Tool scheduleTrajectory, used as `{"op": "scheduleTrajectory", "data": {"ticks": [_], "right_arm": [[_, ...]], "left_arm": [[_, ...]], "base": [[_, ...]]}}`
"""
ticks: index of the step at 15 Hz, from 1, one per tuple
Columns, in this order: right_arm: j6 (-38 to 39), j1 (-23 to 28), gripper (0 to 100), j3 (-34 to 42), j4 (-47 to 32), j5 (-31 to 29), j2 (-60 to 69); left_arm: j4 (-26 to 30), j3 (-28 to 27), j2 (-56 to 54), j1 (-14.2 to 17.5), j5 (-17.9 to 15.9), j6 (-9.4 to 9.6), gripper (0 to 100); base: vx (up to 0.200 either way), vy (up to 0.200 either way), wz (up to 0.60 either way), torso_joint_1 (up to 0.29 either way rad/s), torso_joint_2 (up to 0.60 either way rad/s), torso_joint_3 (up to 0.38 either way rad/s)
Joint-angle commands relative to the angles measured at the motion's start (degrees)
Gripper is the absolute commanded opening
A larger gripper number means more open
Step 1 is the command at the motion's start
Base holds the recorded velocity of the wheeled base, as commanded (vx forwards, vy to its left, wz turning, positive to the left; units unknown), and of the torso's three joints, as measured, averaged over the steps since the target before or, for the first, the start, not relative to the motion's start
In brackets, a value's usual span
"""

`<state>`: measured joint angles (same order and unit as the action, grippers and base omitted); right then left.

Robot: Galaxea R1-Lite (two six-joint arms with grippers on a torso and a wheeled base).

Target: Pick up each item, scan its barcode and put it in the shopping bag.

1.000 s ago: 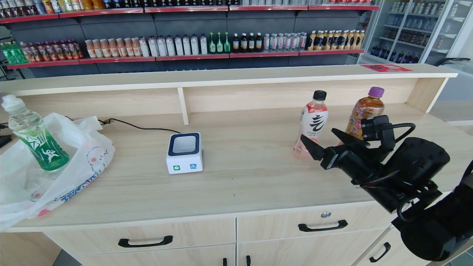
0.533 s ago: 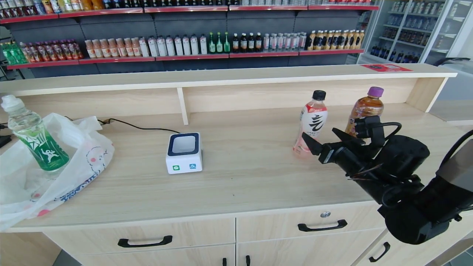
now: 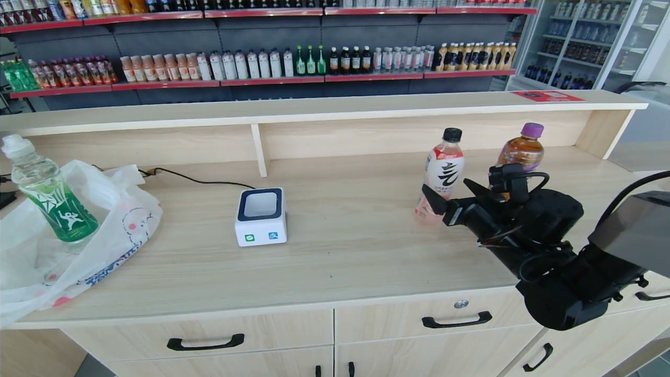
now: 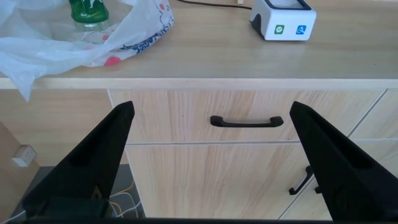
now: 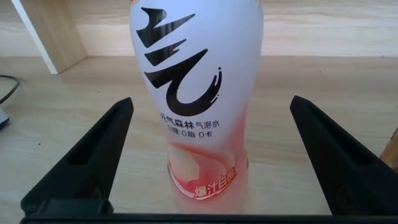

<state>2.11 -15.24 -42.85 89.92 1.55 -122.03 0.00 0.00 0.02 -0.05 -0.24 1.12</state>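
A: Over on the robot's right, the right gripper (image 3: pixel 448 189) hangs above the counter (image 3: pixel 340 262), jaws spread wide and aimed at the pink-and-white drink bottle (image 3: pixel 442 175).

B: The wrist camera agrees. The bottle stands upright between the two black fingers (image 5: pixel 81 168) with a gap on each side, so nothing is gripped. It has a black cap, and its label faces the gripper.

A: Just beyond it, further to the robot's right, is the amber bottle (image 3: pixel 523 146) with the purple cap. It is upright too, its lower half hidden behind the arm.

B: Mid-counter, well apart from both drinks, sits the white barcode scanner (image 3: pixel 260 216), its dark-framed window facing up. A black cable (image 3: pixel 199 181) trails from behind it towards the left end.

A: At that left end the white plastic shopping bag (image 3: pixel 78 246) lies slumped on the counter, with a corner drooping over the front edge.

B: A green-labelled bottle (image 3: pixel 47 193) with a white cap stands tilted there. It looks to be inside the bag's mouth, though the folds make that hard to call.

A: And the left gripper (image 4: pixel 210 107)?

B: It is low, below the counter's edge, its fingers wide apart and empty. It faces a drawer front with a black drawer handle (image 4: pixel 246 122).
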Motion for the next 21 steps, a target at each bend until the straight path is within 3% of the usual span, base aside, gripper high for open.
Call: {"op": "scheduleTrajectory", "data": {"ticks": [1, 13, 21], "right_arm": [[-0.09, -0.05, 100, -1.36, 0.08, 0.03, -1.46], [-1.32, -0.49, 100, -12.96, 0.08, -0.05, -9.72], [-1.85, -1.02, 100, -15.33, 0.08, 0.03, -11.04]], "left_arm": [[0.0, 0.0, -0.02, 0.05, -0.02, 0.02, 100], [-0.18, 0.0, -0.02, -0.04, -0.02, 0.28, 100], [-0.18, 0.0, -0.02, 0.05, -0.02, 1.08, 100]], "base": [[0.0, 0.0, 0.0, 0.0, 0.0, 0.0], [0.0, 0.0, 0.0, 0.0, 0.0, 0.0], [0.0, 0.0, 0.0, 0.0, 0.0, 0.0]]}}
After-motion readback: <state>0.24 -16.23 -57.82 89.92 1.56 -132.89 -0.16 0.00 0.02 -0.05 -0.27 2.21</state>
